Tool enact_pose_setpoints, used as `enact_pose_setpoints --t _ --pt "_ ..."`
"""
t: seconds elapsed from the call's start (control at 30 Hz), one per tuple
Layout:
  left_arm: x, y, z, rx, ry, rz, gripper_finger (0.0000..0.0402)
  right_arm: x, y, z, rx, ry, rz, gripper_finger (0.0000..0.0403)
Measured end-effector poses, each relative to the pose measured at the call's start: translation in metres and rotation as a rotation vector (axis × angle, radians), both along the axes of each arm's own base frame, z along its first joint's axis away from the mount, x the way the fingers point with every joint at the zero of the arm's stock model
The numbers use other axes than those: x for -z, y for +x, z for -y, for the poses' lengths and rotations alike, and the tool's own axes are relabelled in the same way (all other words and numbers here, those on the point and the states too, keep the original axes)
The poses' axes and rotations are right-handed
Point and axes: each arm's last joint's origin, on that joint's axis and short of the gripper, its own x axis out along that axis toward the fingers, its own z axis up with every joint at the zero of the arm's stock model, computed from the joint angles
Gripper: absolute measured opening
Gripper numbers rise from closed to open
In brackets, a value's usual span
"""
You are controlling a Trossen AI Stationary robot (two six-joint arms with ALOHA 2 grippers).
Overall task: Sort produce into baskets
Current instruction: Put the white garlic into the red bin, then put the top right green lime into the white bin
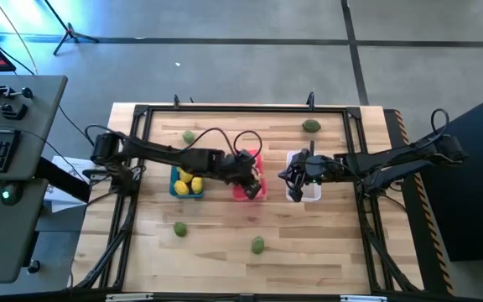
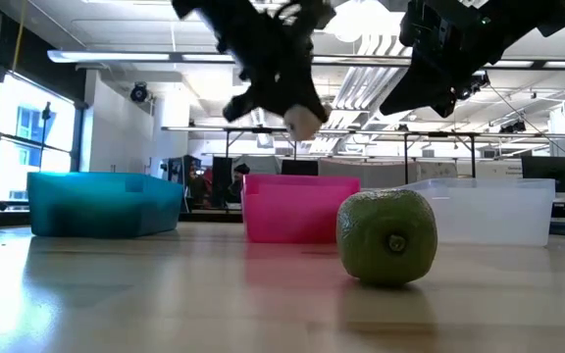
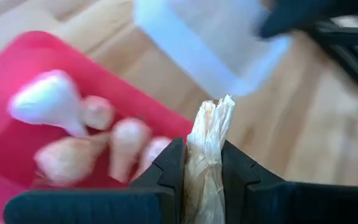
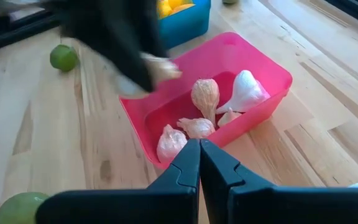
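Observation:
My left gripper [image 3: 204,149] is shut on a white garlic bulb [image 2: 304,122] and hangs above the pink basket [image 1: 250,186], which holds several garlic bulbs [image 4: 207,96]. To the pink basket's left stands the blue basket [image 1: 187,184] with yellow lemons; to its right stands the translucent white basket [image 1: 306,190]. My right gripper [image 4: 199,152] is shut on nothing and hovers over the white basket. Green fruits rest on the table: one [image 2: 387,235] near the front edge, another [image 1: 179,228] to its left. My left gripper pinches the garlic's papery, crinkled pointed end [image 3: 209,140] between its two fingers [image 3: 174,163], and the tip sticks out past them. The fingers slant down from the table's left. The bulb is lifted clear, above the pink basket.
Two more green fruits lie near the table's far edge, one left [image 1: 189,136] and one right [image 1: 311,126]. A black frame [image 1: 241,109] borders the work area. The two arms stand close together over the pink and white baskets.

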Motion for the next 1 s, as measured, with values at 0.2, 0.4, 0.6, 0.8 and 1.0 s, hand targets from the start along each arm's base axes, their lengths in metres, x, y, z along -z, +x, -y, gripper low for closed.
enact_pose_setpoints --t 0.2,0.4,0.6,0.8,1.0 --pt "0.023 0.007 -0.018 0.001 0.019 -0.078 0.0044 0.002 -0.002 0.000 -0.003 -0.011 -0.029 0.0000" --pt "0.047 0.007 -0.023 0.059 -0.018 -0.197 0.0045 0.004 -0.003 0.000 -0.015 -0.030 -0.056 0.0000" --pt "0.056 0.006 -0.027 0.083 -0.023 -0.248 0.0076 0.005 -0.004 0.005 -0.010 -0.048 -0.075 0.0000" --pt "0.056 0.006 -0.029 0.091 -0.023 -0.247 0.0136 0.004 -0.002 0.016 0.038 -0.042 -0.061 0.0000" --pt "0.054 0.006 -0.029 0.091 -0.024 -0.244 0.0181 0.004 -0.003 0.035 0.115 -0.045 -0.067 0.0000"
